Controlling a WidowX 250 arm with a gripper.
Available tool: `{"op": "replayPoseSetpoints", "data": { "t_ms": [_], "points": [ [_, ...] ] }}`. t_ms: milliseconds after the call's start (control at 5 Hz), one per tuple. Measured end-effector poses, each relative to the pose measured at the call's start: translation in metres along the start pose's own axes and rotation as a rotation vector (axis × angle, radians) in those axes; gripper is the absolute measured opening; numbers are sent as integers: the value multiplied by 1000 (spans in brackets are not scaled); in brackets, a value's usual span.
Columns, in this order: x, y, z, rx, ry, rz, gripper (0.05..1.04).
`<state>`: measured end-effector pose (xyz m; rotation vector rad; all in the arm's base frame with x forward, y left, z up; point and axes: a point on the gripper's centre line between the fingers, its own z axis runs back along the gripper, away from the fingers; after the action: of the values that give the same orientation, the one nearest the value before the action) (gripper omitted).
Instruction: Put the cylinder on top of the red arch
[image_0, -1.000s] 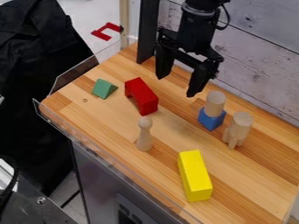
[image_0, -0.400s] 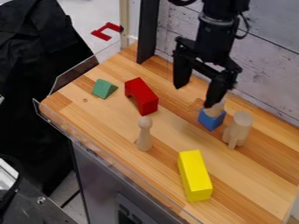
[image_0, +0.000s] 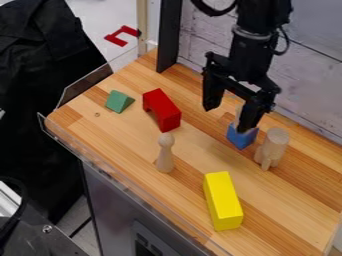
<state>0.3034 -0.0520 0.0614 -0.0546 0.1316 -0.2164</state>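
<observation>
At the near side of the wooden table (image_0: 190, 155), a yellow block (image_0: 223, 202) lies on its long side before you, close to the clear guard (image_0: 137, 187) along the edge. Farther in, a slim wooden peg figure (image_0: 165, 155) with a round head stands upright, well apart from the block. To its right in the camera view, a thick pale wooden piece (image_0: 276, 142) stands with a small peg-shaped part at its front.

Just beside that piece, your task's cylinder (image_0: 236, 120) rests on top of a blue block (image_0: 240, 137), partly hidden behind one finger of your end effector (image_0: 229, 119). The black end effector hangs over the table with its two fingers spread wide apart and grips nothing; whether the finger in front of the cylinder touches it, you cannot tell from this angle.

Across from the blue block, to the left in the view, the red arch (image_0: 166, 114) stands upright on the wood, its cutout turned toward the left. A green wedge (image_0: 119, 101) sits near it, the two apart. Behind them, a dark upright post (image_0: 168, 37) rises at the far edge, beside a wall of whitewashed planks (image_0: 314, 75), while a red angular piece (image_0: 122, 36) lies beyond the table.
</observation>
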Motion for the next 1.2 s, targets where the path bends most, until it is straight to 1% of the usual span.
{"op": "replayPoseSetpoints", "data": {
  "t_ms": [200,400,600,1200],
  "points": [
    [3,0,-3,-1,12,0,1000],
    [5,3,-1,13,14,8,1000],
    [9,3,-1,10,13,3,1000],
    [16,4,-9,4,43,11,1000]
  ]
}}
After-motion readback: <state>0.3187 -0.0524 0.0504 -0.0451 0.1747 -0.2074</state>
